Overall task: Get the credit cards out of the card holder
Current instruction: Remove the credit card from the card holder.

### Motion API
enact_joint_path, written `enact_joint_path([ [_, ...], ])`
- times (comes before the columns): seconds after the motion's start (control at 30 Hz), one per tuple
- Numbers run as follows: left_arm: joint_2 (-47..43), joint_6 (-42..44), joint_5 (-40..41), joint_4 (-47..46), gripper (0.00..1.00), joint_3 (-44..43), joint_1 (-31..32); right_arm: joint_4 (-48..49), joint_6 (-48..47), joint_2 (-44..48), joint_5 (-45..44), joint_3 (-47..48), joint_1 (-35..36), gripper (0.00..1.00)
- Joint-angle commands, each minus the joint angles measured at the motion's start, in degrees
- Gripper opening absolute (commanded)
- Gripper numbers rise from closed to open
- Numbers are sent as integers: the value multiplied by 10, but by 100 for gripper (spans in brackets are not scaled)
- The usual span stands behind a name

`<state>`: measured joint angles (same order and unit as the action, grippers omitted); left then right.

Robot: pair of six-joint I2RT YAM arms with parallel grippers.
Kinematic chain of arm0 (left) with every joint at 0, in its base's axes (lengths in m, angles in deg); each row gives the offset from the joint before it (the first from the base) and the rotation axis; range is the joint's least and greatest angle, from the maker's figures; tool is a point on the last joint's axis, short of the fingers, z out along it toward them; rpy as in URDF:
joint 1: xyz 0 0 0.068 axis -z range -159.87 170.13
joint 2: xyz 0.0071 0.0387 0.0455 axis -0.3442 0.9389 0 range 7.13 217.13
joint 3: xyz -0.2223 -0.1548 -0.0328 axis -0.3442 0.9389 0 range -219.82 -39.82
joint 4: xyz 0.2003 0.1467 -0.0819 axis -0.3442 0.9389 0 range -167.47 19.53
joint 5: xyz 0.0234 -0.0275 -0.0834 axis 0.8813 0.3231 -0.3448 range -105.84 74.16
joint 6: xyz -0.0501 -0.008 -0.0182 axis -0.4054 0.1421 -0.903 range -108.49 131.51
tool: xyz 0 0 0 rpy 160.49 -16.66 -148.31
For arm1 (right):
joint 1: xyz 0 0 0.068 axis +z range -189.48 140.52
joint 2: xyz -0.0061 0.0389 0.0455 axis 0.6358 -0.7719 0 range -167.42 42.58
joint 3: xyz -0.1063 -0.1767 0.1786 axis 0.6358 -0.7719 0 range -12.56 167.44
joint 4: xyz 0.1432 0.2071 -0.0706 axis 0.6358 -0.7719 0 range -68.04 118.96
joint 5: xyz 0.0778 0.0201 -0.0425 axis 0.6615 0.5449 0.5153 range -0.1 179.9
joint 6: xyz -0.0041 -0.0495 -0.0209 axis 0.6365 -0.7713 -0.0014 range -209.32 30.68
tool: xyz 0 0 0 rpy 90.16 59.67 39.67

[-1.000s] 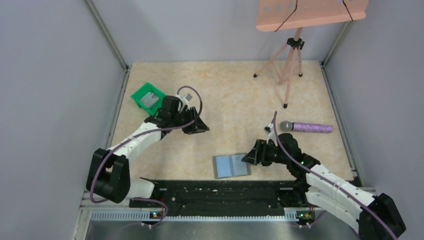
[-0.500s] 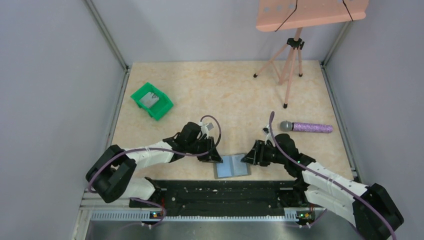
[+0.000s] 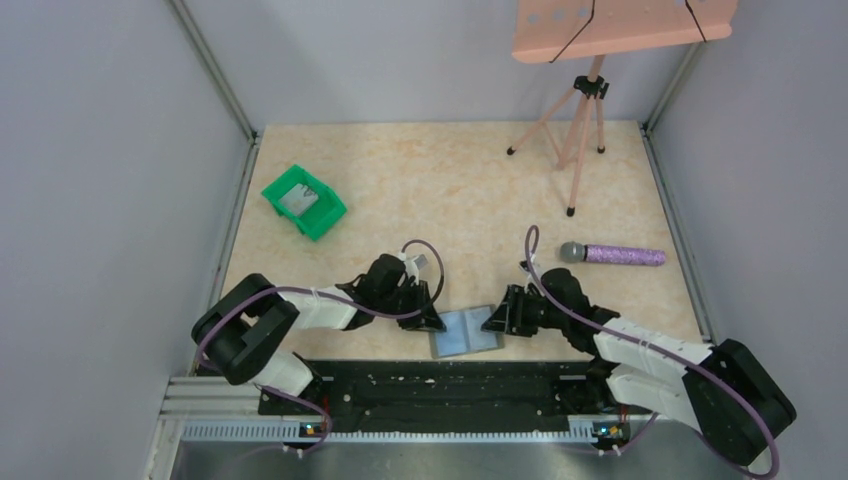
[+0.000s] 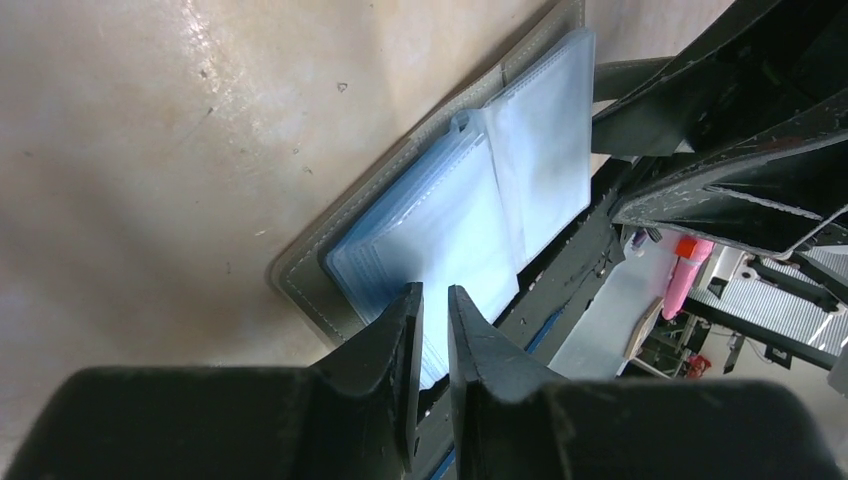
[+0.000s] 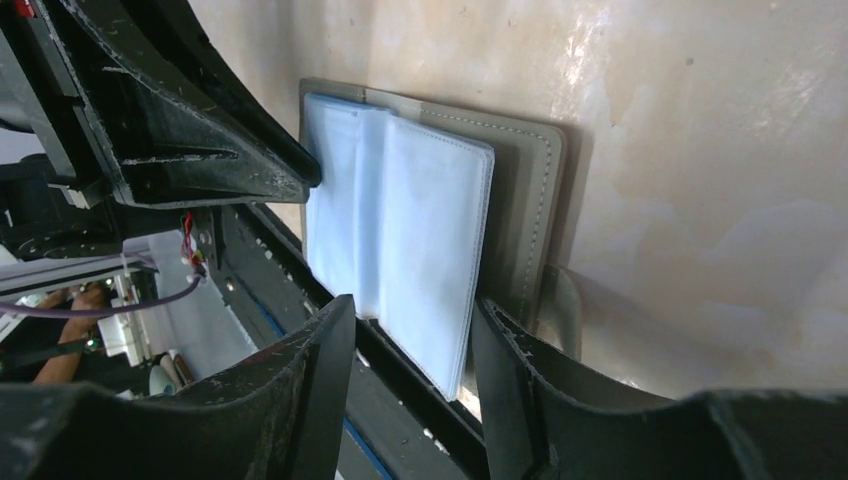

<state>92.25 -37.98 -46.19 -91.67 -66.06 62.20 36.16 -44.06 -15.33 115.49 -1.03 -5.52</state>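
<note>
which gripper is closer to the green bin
Left. The left gripper is at the left edge of the card holder, the side toward the green bin; the right gripper is at the holder's right edge, farther away.

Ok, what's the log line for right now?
card holder: open flat | left claw: narrow gap, at clear sleeves | right claw: open, straddling their edge

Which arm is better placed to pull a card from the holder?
Probably left: the left claw is narrow, tips at the edge of the clear sleeves. The right claw stands wide at the other side.
</note>
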Motion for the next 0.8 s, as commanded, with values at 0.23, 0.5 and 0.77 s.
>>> enact_joint_path([
  [0.23,13,8,23,-27,21,18,8,56,27,13,42,8,-2,42],
  [0.5,-1,-1,24,-25,21,24,10,176,77,15,55,-38,21,36],
  [0.77,-17,-8,22,-14,24,14,10,157,50,-24,13,23,82,39],
])
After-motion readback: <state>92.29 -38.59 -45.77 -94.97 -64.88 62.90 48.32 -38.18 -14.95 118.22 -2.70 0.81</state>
